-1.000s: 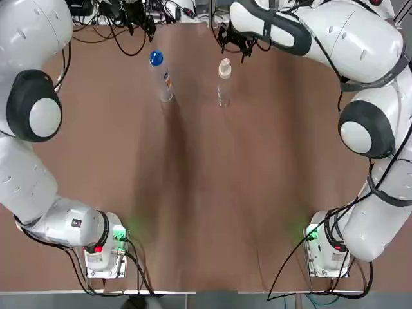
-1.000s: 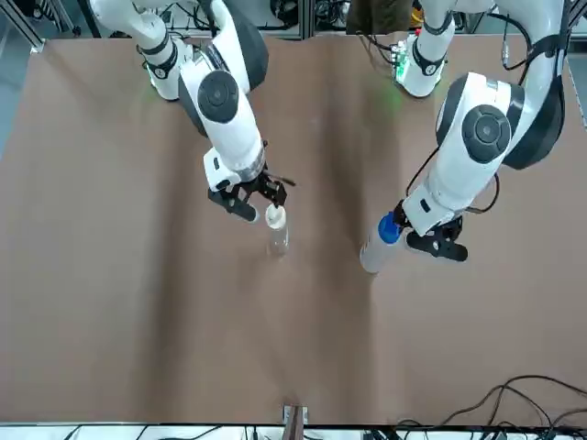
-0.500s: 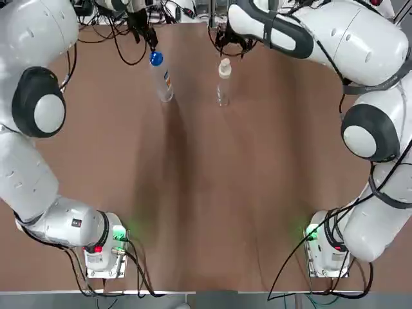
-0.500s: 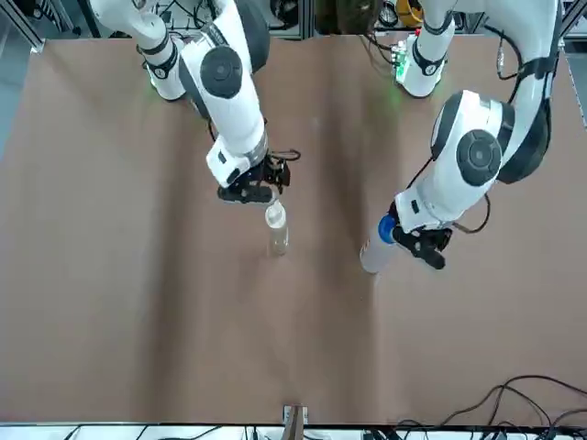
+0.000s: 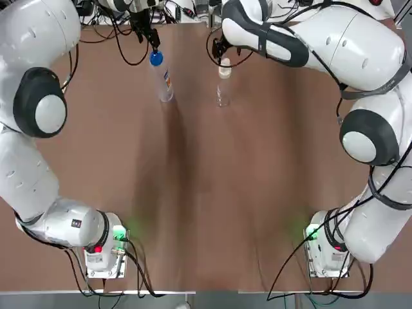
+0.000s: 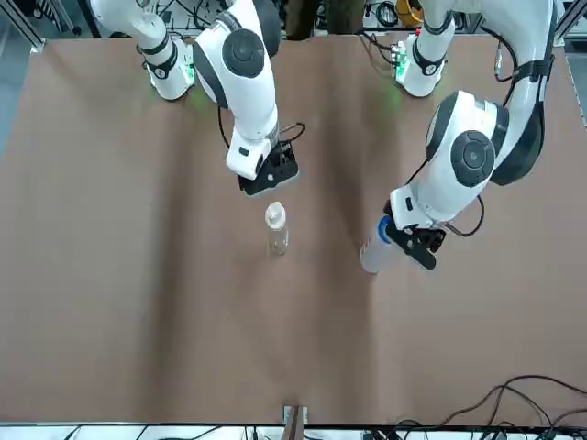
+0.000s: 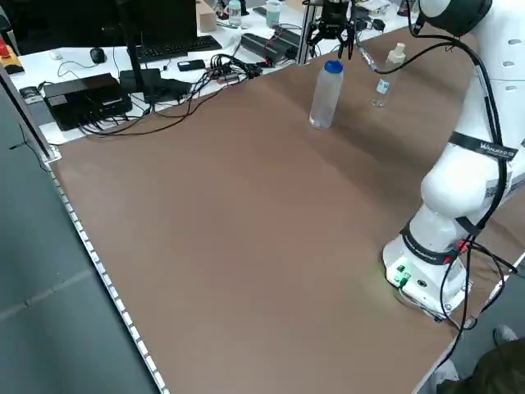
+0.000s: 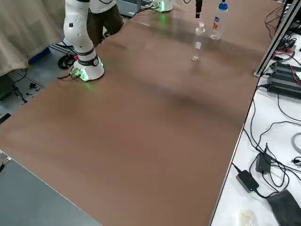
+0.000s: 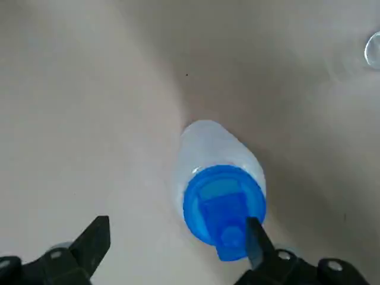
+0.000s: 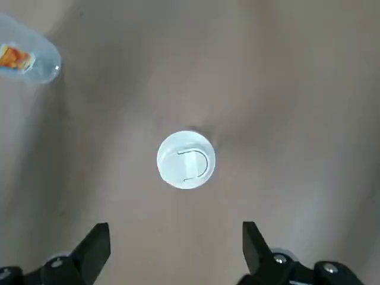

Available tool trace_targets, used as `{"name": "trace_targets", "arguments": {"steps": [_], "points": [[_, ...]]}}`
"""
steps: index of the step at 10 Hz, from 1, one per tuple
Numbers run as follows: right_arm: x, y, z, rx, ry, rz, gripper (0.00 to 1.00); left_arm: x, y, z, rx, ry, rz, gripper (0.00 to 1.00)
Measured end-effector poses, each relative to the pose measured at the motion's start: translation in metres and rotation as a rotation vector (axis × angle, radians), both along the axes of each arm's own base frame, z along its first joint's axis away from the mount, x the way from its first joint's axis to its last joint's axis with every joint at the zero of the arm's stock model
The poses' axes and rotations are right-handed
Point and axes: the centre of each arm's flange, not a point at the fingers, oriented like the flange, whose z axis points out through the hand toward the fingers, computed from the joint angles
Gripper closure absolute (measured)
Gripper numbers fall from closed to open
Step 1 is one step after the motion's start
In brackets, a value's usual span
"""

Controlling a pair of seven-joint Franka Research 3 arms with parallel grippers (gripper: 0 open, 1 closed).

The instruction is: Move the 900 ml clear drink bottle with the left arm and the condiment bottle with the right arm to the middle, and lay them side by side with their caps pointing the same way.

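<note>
The clear drink bottle with a blue cap stands upright at the far left of the table. My left gripper hovers open just above and beyond it, the cap close to one finger in the left wrist view. The small condiment bottle with a white cap stands upright about a hand's width to its right. My right gripper hangs open over the table beside that cap, on the robot's side of it. Neither gripper holds anything.
The brown table has both arm bases at its near corners. Cables, a keyboard and boxes lie beyond the far and left edges. A person stands behind the bases.
My left gripper has closed in on the blue cap. My right gripper has turned and shifted from beside the white cap toward the robot's side. Both bottles stay put.
</note>
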Motion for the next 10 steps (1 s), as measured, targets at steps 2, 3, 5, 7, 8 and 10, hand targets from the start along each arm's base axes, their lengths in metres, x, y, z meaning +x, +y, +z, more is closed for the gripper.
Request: {"name": "trace_targets", "arguments": {"steps": [2, 3, 5, 7, 8, 10], "points": [[0.001, -0.001, 0.0, -0.011, -0.005, 0.202, 0.01, -0.008, -0.021, -0.007, 0.003, 0.012, -0.034, 0.0], [0.001, -0.001, -0.001, -0.016, -0.006, 0.286, 0.01, -0.011, -0.029, -0.013, 0.005, 0.022, -0.05, 0.0], [0.002, -0.002, -0.001, -0.023, -0.008, 0.408, 0.01, -0.012, -0.036, -0.021, 0.004, 0.032, -0.1, 0.0], [0.005, -0.006, -0.004, -0.047, -0.013, 0.556, 0.01, -0.01, -0.035, -0.027, 0.005, 0.04, -0.117, 0.0], [0.01, -0.01, -0.008, -0.057, -0.01, 0.624, 0.01, -0.009, -0.035, -0.028, 0.005, 0.042, -0.118, 0.0], [0.018, -0.018, -0.015, -0.074, -0.003, 0.744, 0.01, -0.01, -0.035, -0.028, 0.007, 0.045, -0.118, 0.0]]}}
